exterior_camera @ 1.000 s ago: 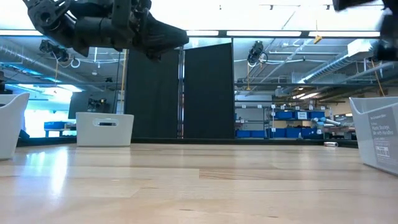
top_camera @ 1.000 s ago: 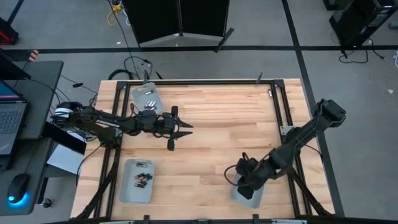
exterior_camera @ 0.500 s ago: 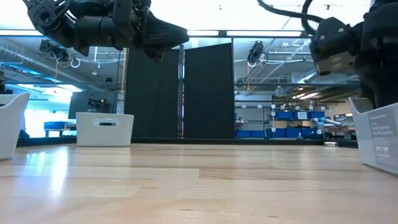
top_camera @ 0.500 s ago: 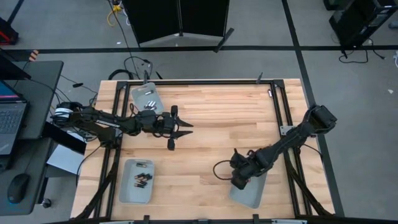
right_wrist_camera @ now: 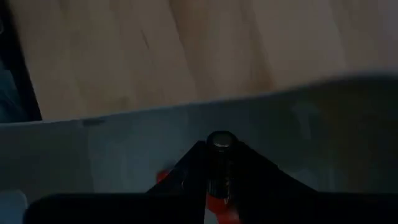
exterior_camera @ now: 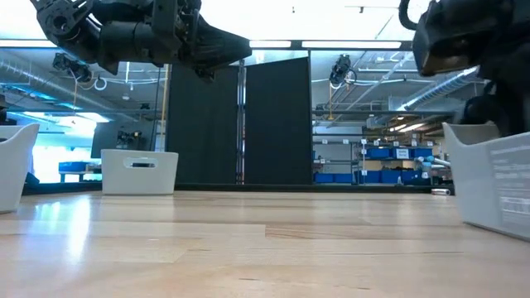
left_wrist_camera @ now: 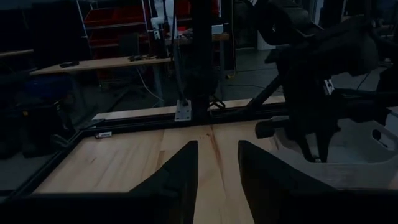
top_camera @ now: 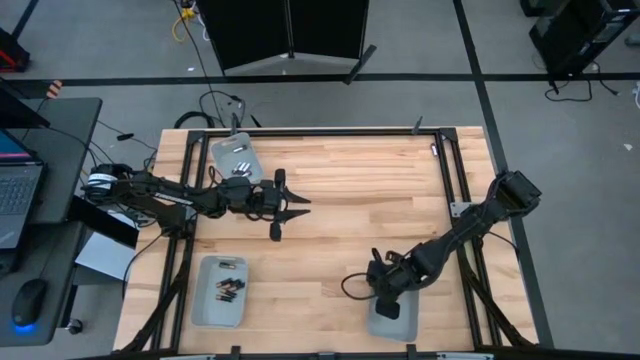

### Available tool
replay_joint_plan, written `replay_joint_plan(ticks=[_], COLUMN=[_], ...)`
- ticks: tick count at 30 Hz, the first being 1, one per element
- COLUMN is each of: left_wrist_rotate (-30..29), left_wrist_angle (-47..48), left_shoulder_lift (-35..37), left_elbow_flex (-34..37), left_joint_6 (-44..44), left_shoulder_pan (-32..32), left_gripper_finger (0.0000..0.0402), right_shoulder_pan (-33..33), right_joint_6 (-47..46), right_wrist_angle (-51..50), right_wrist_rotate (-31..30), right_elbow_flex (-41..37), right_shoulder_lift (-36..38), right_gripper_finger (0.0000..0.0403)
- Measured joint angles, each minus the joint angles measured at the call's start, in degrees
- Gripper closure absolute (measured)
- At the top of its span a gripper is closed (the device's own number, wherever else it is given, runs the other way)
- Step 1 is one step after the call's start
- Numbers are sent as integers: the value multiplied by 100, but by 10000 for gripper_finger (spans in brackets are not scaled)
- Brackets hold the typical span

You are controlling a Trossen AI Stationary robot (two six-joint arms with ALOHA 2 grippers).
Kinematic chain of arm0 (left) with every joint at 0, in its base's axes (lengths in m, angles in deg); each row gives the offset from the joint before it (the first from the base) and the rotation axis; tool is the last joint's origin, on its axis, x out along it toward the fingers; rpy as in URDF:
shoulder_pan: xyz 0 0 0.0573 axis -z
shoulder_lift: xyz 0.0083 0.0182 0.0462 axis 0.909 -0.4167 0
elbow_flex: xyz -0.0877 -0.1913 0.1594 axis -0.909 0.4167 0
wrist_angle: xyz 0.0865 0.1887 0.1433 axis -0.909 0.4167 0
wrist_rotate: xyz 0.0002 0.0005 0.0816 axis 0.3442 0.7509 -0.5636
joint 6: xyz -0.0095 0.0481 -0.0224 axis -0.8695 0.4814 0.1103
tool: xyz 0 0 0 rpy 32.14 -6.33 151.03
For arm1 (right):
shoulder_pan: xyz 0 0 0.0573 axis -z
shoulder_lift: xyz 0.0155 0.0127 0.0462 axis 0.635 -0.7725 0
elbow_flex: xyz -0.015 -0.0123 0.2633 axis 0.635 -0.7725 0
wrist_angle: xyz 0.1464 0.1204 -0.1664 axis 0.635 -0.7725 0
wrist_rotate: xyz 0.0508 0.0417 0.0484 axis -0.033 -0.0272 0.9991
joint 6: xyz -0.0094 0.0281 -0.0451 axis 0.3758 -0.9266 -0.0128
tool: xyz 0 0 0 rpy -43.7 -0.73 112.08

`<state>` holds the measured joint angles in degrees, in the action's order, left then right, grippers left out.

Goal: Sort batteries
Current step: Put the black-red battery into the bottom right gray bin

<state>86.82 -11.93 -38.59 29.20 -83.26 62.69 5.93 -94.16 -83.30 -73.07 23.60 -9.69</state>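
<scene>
The wooden desk (top_camera: 340, 200) is seen from above with a black frame round it, and both dark arms are stretched over it. The left arm is held out level above the far left part of the desk, and its pincer (top_camera: 293, 207) is kept in the air, well clear of the wood, with the two fingers (left_wrist_camera: 180, 171) parted by a narrow gap and nothing between them. The right arm is bent down toward the near right edge, where its pincer (top_camera: 385, 295) is lowered over a pale grey tray (top_camera: 393, 322). Two more pale grey trays are set on the left side: one at the far left corner (top_camera: 234, 157), in which a few silvery batteries (top_camera: 240, 151) are laid, and one at the near left corner (top_camera: 219, 291), in which several dark batteries (top_camera: 229, 287) are gathered. In the right wrist view a single battery (right_wrist_camera: 221, 163) is seen clamped between the right pincer's dark fingers, its round metal end turned toward the camera and a red band shown lower on its body; the fingers are drawn in close around it. The battery is held just above the grey tray's floor, inside its walls; whether it touches the floor cannot be told.
</scene>
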Motion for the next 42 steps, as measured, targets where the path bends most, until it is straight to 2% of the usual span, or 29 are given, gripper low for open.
replay_joint_plan(ticks=[9, 14, 20, 27, 33, 38, 42], left_wrist_rotate=[-59, -129, -130, -129, -131, -131, -131], left_wrist_angle=[-2, -2, -2, -2, 0, -2, 0], left_shoulder_lift=[0, 0, -2, -2, -2, -2, -2], left_elbow_flex=[0, 0, 0, 0, 0, 0, 0], left_joint_6=[-44, -48, -50, -50, -52, -52, -52], left_shoulder_pan=[0, 0, 0, 7, 7, 7, 7], left_gripper_finger=[280, 280, 280, 280, 280, 280, 280], right_shoulder_pan=[-145, -143, -109, -88, -88, -88, -53], right_joint_6=[-2347, -2546, -2284, -1192, -1124, -740, -228], right_wrist_angle=[-941, -1243, -1967, -2191, -2124, -2168, -2491], right_wrist_rotate=[408, 630, 656, 814, 825, 595, 253], right_elbow_flex=[2, 4, 0, 0, 43, 461, 915], right_shoulder_lift=[7, 11, 11, 18, 150, 164, 164], right_gripper_finger=[336, 336, 335, 330, 284, 239, 237])
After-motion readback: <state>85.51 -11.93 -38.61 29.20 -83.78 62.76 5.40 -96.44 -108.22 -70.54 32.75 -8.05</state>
